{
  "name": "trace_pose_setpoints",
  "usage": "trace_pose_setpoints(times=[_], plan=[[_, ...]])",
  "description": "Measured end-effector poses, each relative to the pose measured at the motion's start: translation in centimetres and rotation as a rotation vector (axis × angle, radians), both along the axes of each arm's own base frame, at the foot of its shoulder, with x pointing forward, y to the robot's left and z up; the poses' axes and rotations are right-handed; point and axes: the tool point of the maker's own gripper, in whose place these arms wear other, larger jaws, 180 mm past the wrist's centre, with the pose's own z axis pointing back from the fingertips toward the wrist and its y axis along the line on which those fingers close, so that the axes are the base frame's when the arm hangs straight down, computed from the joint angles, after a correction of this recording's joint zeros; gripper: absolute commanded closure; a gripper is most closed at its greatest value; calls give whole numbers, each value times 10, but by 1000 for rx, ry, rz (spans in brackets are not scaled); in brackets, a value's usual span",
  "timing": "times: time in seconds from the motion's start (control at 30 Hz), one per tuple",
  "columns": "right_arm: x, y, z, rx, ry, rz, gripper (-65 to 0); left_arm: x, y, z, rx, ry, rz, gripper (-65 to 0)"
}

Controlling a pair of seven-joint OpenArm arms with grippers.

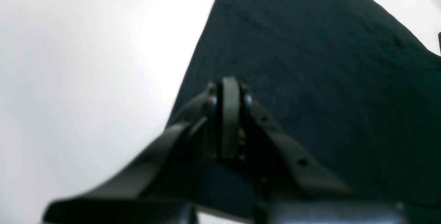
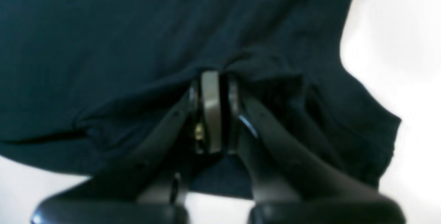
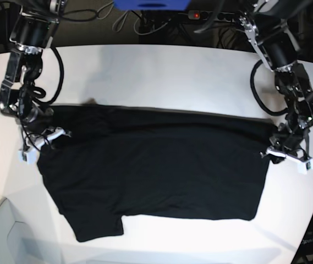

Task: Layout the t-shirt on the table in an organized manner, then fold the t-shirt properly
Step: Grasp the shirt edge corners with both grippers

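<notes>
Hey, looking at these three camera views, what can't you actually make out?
- Base view: the left gripper fingertips, too small and dark against the t-shirt.
- Base view: the right gripper jaws, hidden by its own body.
- Right wrist view: the shirt's print, none visible; fabric blurred.
- Left wrist view: the table, washed out by glare.

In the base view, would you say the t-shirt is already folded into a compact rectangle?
No, the t-shirt lies spread wide across the table, with one sleeve sticking out at its lower edge.

The black t-shirt (image 3: pixel 156 165) lies spread nearly flat across the middle of the white table (image 3: pixel 156 77), sleeve toward the front edge.
</notes>
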Motion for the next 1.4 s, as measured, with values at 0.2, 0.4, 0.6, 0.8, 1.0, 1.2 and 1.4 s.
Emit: trace_pose_setpoints(times=[0.2, 0.4, 0.6, 0.8, 1.0, 1.2, 1.4], plan=[[0, -6, -1, -5, -3, -6, 0, 2, 0, 2, 1, -6, -1, -42], [-1, -6, -2, -8, 2, -4, -109, 2, 0, 2, -1, -5, -1, -322], [-12, -8, -11, -10, 54, 3, -292, 1, 4, 4, -9, -18, 11, -360], [-25, -44, -4, -31, 36, -89, -371, -32, 39, -12, -16, 18, 119, -361], [-41, -67, 4, -68, 25, -145, -381, -39, 30, -26, -39, 51, 104, -362], [-49, -64, -5, -67, 52, -137, -381, -36, 20, -50, -77, 110, 88, -360], [-51, -66, -5, -68, 53, -142, -381, -25, -1, -61, -86, 141, 8, -315]])
